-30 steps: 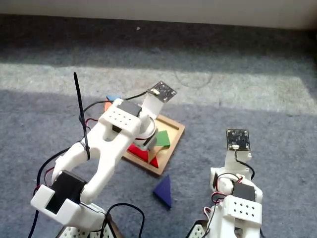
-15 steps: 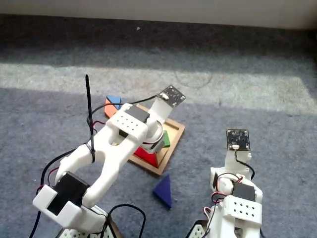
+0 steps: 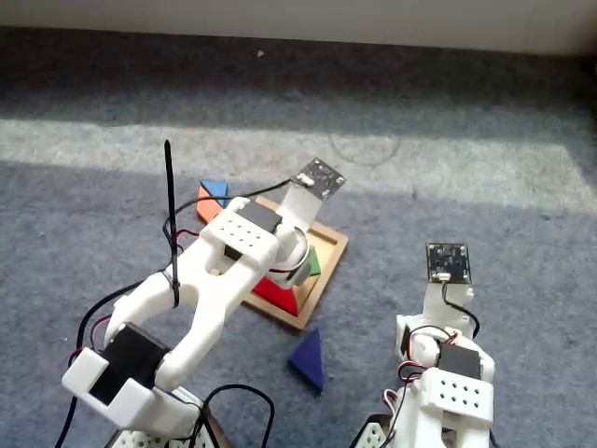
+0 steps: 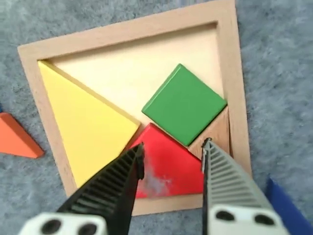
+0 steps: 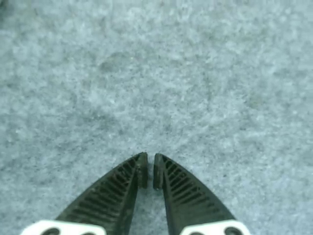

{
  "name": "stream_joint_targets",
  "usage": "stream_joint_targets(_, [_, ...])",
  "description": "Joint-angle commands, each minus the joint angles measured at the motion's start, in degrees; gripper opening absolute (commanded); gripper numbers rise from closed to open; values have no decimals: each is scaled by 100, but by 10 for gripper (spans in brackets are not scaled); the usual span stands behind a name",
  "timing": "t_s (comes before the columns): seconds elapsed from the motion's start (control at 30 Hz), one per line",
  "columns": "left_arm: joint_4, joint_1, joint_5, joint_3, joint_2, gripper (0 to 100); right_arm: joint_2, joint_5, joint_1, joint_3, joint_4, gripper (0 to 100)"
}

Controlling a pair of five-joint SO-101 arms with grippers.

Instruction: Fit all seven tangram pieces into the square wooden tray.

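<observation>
left gripper point(image 4: 172, 146) parted, empty, over square wooden tray point(image 4: 127, 32)
seated: yellow triangle point(image 4: 83, 122), red triangle point(image 4: 171, 166), green square point(image 4: 185, 104); not yet in, on carpet point(image 5: 146, 73): orange piece point(image 4: 14, 142), blue triangle point(image 3: 308, 359); right gripper point(image 5: 147, 169) closed, aside.

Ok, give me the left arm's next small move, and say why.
Probably lift the left gripper clear of the wooden tray and head for the orange and light blue pieces on the carpet. Its jaws are open and empty above the red triangle, already seated beside the yellow triangle and green square.
</observation>
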Motion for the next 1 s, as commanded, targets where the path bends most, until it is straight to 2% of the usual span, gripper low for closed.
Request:
stream_joint_targets(0.0, [-62, 22, 352, -321, -215, 203, -84, 79, 57, -22, -84, 35])
stream_joint_targets(0.13, [-299, 22, 369, -435, -189, 206, -84, 79, 66, -22, -84, 35])
stream_joint_targets(0.37, [-976, -277, 343, 66, -189, 206, -84, 79, 66, -22, -84, 35])
stream_joint_targets(0.53, [-949, -268, 308, 321, -189, 207, -84, 79, 66, -22, -84, 35])
stream_joint_targets(0.63, [-677, -268, -62, 365, -215, 204, -84, 79, 66, -22, -84, 35])
stream_joint_targets(0.73, [-334, -321, -114, 251, -312, 204, -84, 79, 66, -22, -84, 35])
stream_joint_targets(0.83, [-79, -681, -105, -75, -637, 204, -84, 79, 66, -22, -84, 35])
stream_joint_targets(0.97, [53, -1613, 246, -629, -1103, 208, -84, 79, 66, -22, -75, 35])
